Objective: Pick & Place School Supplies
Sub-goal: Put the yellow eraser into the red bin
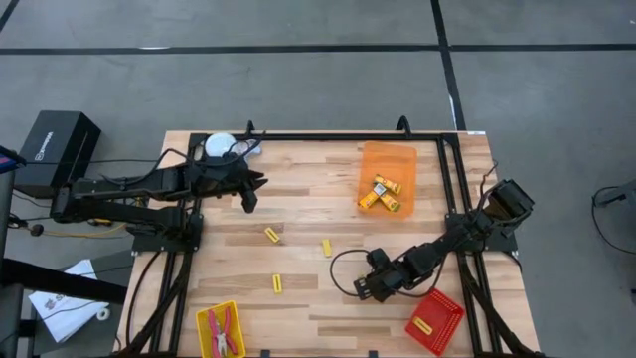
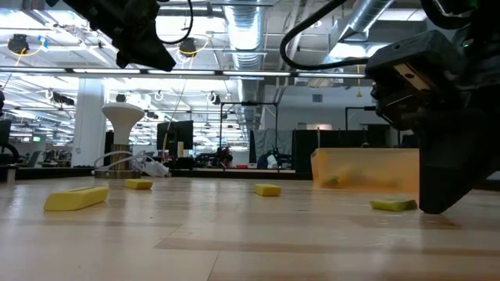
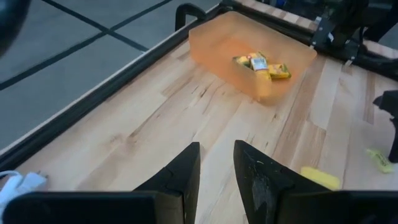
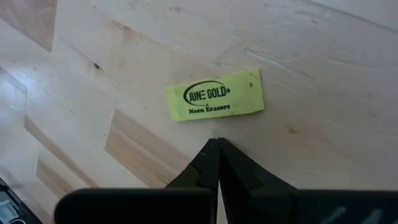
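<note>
Dead centre in the right wrist view lies a yellow eraser [image 4: 215, 94], flat on the worktop [image 1: 298, 199], its dark label reading "June Gold Neon Erasers". My right claw [image 4: 217, 144] sits just beside it with its tips pressed together, empty. In the high view that claw [image 1: 368, 288] is at lower centre-right, near the red tray [image 1: 449, 310] that holds one yellow piece. I judge this the approach to a pick: the tips must spread, straddle the eraser and close.

Other yellow pieces lie loose mid-frame in the high view [image 1: 271, 235], [image 1: 326, 248], [image 1: 277, 283]. The orange tray [image 1: 373, 155] at upper right holds several; the yellow tray [image 1: 206, 318] at lower left holds the red-handled pliers [image 1: 223, 331].

My left claw [image 3: 216, 163] waits at upper left, narrowly parted, holding nothing.
</note>
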Robot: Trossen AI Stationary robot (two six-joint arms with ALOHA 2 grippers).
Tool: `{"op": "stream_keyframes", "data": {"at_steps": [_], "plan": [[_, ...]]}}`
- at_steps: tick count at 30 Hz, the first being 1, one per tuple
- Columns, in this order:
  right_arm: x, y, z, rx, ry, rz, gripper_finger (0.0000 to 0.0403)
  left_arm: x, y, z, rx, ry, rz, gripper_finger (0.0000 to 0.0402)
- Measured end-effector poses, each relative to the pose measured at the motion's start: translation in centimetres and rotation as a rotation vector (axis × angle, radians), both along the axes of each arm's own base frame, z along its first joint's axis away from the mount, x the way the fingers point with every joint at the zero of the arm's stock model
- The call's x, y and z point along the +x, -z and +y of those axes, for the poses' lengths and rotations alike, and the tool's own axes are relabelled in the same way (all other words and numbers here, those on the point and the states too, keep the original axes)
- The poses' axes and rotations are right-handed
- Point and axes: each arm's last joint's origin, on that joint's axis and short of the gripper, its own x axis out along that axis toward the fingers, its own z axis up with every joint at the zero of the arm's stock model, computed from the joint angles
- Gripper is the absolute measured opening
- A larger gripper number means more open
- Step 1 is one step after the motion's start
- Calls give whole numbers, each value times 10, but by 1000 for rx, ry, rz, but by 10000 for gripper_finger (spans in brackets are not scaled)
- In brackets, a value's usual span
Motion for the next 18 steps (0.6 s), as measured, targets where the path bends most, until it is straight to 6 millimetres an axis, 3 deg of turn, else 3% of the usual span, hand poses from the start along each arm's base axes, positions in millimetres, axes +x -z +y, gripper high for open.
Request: {"op": "stream_keyframes", "data": {"at_steps": [18], "plan": [[5, -12, -2, -53, 22, -127, 0, 2, -6, 0, 6, -3, -69, 92]]}}
